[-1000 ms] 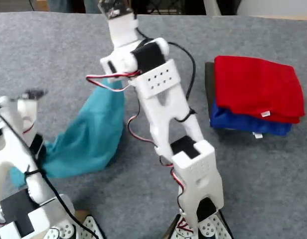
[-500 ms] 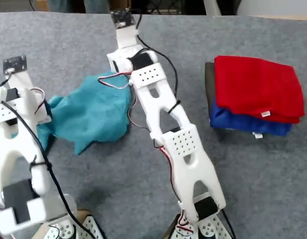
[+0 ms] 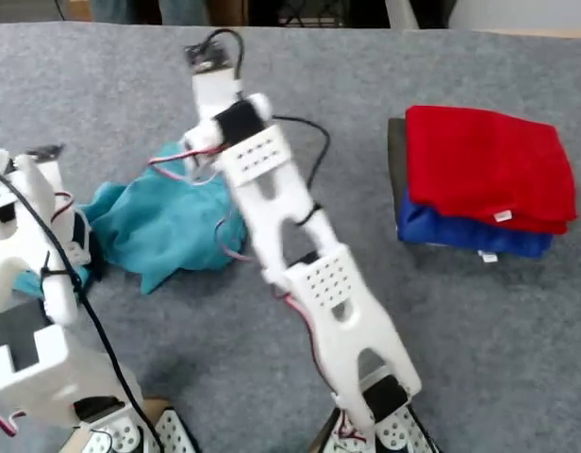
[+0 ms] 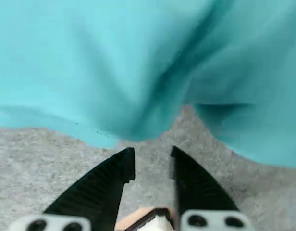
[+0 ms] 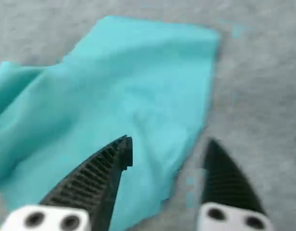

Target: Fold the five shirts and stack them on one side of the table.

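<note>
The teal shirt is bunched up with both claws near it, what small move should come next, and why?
Probably lower the right claw onto the edge of the teal shirt and close it. That claw is open, straddling the edge, holding nothing, and the shirt lies crumpled, so it likely needs pulling flat before folding.

Teal shirt [image 3: 163, 226] partly behind right arm [image 3: 272, 198], blurred in left wrist view
</note>
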Robot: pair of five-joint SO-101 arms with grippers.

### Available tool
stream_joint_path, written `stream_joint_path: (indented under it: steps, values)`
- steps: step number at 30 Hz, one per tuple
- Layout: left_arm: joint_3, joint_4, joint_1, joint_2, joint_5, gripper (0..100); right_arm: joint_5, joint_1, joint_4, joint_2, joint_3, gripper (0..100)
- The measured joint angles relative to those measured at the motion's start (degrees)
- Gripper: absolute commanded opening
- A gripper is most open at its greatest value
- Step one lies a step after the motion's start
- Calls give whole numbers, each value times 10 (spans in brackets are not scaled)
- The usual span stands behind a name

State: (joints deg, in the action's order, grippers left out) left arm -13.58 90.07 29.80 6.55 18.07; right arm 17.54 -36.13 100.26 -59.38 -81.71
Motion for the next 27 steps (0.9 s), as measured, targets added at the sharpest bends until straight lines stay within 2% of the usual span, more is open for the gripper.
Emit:
stream_joint_path:
  steps: [2, 8, 12, 18, 21, 24, 27]
  values:
    - [0, 6, 1, 23, 8, 34, 7, -22, 0, -13, 18, 19]
    - [0, 11, 22, 97, 18, 29, 10, -22, 4, -67, 74, 15]
    - [4, 25, 55, 106, 69, 29, 23, -22, 4, -62, 162, 15]
    - [8, 58, 103, 107, 158, 29, 25, -55, 4, 63, 416, 15]
    - [8, 64, 122, 107, 187, 29, 1, -68, 2, 126, 523, 18]
    - [17, 72, 138, 107, 206, 29, -33, -58, 1, 173, 550, 36]
    - [36, 77, 144, 107, 208, 29, -75, -25, 0, 207, 535, 119]
